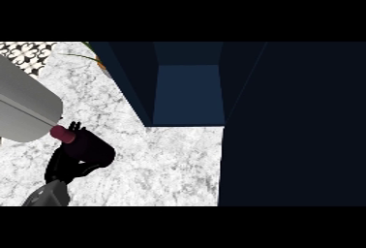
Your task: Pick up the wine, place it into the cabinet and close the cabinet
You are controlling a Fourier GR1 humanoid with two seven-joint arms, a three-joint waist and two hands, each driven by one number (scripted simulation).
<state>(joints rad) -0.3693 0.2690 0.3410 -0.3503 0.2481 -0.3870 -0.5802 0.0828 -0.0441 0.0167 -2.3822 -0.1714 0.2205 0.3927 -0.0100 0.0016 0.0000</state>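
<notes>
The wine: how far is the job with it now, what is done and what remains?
Done: the left hand is curled round the wine, whose dark red end shows above the fingers. In hand: the bottle is over the marble counter, left of the cabinet. Left: the cabinet's open compartment holds no bottle yet, and its door is not closed. The right hand is not in view.

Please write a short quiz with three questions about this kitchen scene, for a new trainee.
1. True or false: the cabinet stands open.
2. What does the left hand hold? A) a plate B) the wine bottle C) nothing
3. Fill in: the counter has a ____ marble top.

Key: 1 true; 2 B, the fingers curl round it and its dark red top shows; 3 white.
</notes>
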